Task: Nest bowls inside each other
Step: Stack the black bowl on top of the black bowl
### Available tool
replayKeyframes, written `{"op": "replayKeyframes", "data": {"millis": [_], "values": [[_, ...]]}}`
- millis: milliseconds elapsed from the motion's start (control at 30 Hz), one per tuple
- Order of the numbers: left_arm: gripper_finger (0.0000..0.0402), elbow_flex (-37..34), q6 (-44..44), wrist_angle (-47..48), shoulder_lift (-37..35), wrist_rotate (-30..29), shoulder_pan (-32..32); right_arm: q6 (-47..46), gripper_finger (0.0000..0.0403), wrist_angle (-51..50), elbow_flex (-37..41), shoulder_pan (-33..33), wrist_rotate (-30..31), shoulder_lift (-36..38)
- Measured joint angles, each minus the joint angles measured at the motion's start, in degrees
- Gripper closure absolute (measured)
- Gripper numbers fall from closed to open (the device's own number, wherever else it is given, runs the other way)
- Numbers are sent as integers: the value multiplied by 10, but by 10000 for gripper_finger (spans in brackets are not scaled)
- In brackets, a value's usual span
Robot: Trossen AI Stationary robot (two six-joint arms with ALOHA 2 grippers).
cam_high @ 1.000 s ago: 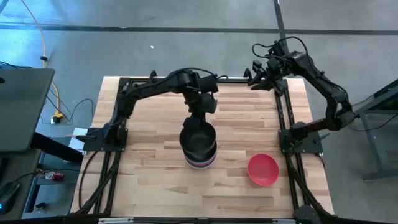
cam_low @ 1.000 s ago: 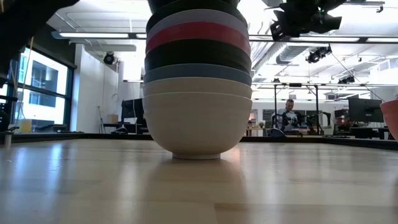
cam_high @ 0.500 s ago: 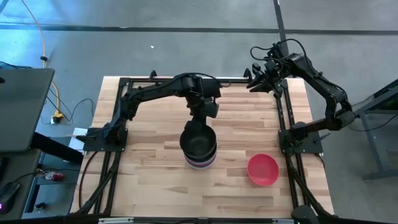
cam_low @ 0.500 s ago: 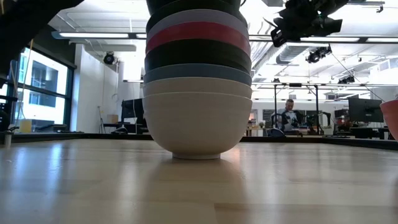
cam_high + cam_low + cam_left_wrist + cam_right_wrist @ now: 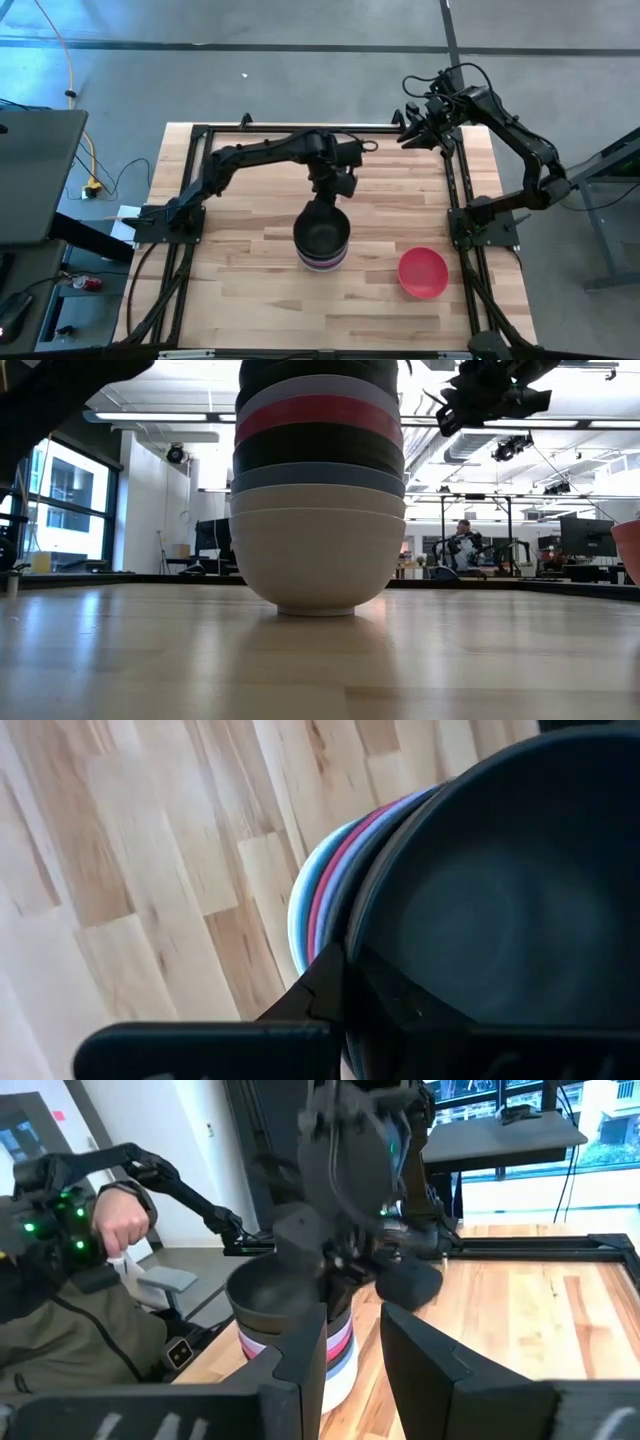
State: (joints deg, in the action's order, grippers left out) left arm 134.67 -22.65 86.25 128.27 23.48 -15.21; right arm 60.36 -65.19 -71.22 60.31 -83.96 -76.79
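A stack of nested bowls [image 5: 318, 510] stands on its white bottom bowl at the table's middle [image 5: 322, 264]. A black bowl [image 5: 321, 238] sits over the top of the stack, with my left gripper [image 5: 325, 205] shut on it. Whether its bottom rests in the bowl beneath, I cannot tell. A single magenta bowl [image 5: 423, 272] stands upright near the right front. My right gripper [image 5: 405, 128] hovers open at the far right corner, nothing between its fingers [image 5: 350, 1365]. My left gripper pinches the black bowl's rim on its far side [image 5: 352, 935], one finger [image 5: 310, 995] outside the wall and one [image 5: 400, 1008] inside. The fingers slant down from the far side. The bowl's mouth faces up over the stack.
A dark metal frame [image 5: 455, 190] runs round the table. A person's hand [image 5: 120, 1220] and sleeve show beyond the table's near side. Bare wood [image 5: 240, 270] lies left and in front of the stack.
My left gripper has gone down and a little toward the near edge, staying shut on the black bowl. The bowl has sunk from left of centre above the stack to sit squarely over its top.
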Motion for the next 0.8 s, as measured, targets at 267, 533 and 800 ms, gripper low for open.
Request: {"op": "replayKeyframes", "data": {"millis": [267,533,800], "values": [[401,0,0,8,20,-16,-1,1,313,-10,0,0,0,0],[401,0,0,9,21,-28,-1,16,313,-12,0,0,2,0],[365,0,0,11,21,-23,1,15,313,-12,0,0,20,0]]}}
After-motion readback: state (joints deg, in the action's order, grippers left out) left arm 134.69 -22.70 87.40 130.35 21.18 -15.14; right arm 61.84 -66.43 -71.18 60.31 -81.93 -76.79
